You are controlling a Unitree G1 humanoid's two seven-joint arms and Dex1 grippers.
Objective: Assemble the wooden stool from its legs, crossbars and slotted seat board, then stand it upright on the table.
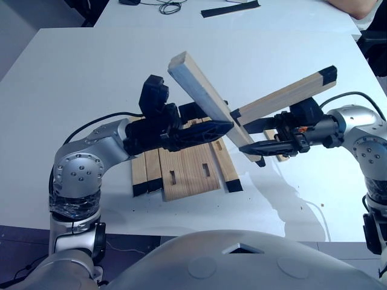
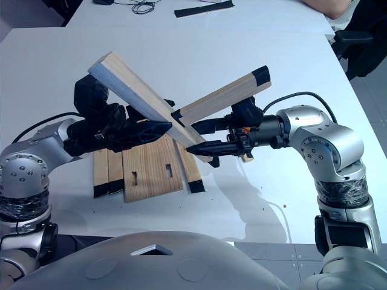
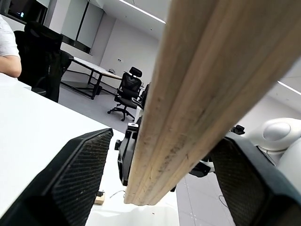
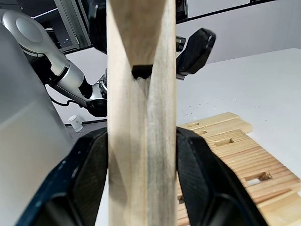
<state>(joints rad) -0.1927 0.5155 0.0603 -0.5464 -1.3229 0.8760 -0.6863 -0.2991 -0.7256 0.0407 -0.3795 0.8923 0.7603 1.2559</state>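
My left gripper (image 1: 213,129) is shut on a long pale wooden leg (image 1: 202,90), held above the table and sloping from its far-left top down to the right. My right gripper (image 1: 253,147) is shut on the lower end of the same leg, and joined to that leg is a second wooden bar (image 1: 284,93) with a black end cap, rising to the far right. The two pieces cross and touch near the middle. In the left wrist view the leg (image 3: 197,94) sits between the black pads (image 3: 80,179). In the right wrist view the leg (image 4: 141,117) is clamped between the fingers (image 4: 89,183). The slotted seat board (image 1: 187,172) lies flat beneath them.
More wooden bars with black ends (image 1: 145,172) lie left of the seat board and another (image 1: 228,169) lies to its right. A small wooden piece (image 1: 282,156) lies by the right gripper. A black strip (image 1: 230,8) and cables (image 1: 169,6) lie on the far table.
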